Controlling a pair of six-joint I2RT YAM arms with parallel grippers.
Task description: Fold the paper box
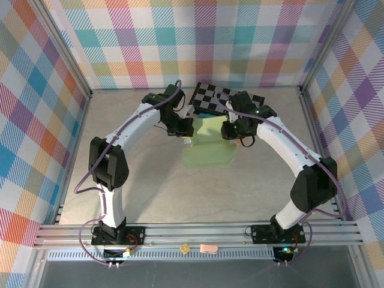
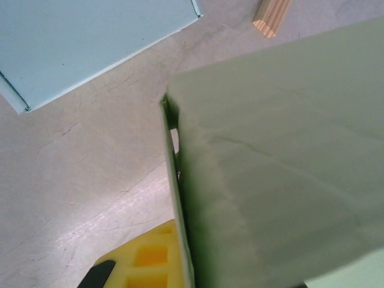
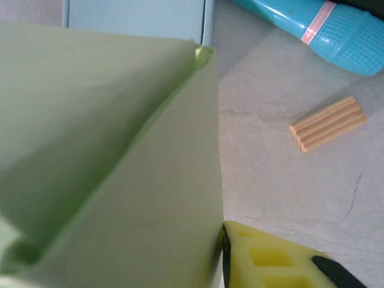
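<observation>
Paper box (image 1: 207, 144) sat just past the middle of the table (image 1: 150, 186) toward 12 o'clock, pale green, matte and thin-walled, with one raised panel creased and faintly rippled in the left wrist view (image 2: 282, 150). The left gripper (image 1: 183, 133) met it at its 9 o'clock side, pinched tight on an upright wall with one yellow finger (image 2: 150, 258) showing outside the paper edge. The right gripper (image 1: 231, 132) stood at its 3 o'clock side; its yellow finger (image 3: 264, 258) touched the wall's sharp vertical edge (image 3: 120, 150), the other finger hidden, so I could not tell how far it stood apart. Bare, scuffed tabletop lay free toward 6 o'clock and out to both side rails. Toward 12 o'clock things crowded: a checkerboard (image 1: 216, 96), a smooth light-blue sheet (image 2: 90, 42), a ribbed wooden block (image 3: 328, 123) and a teal gridded plastic tool (image 3: 312, 24)
</observation>
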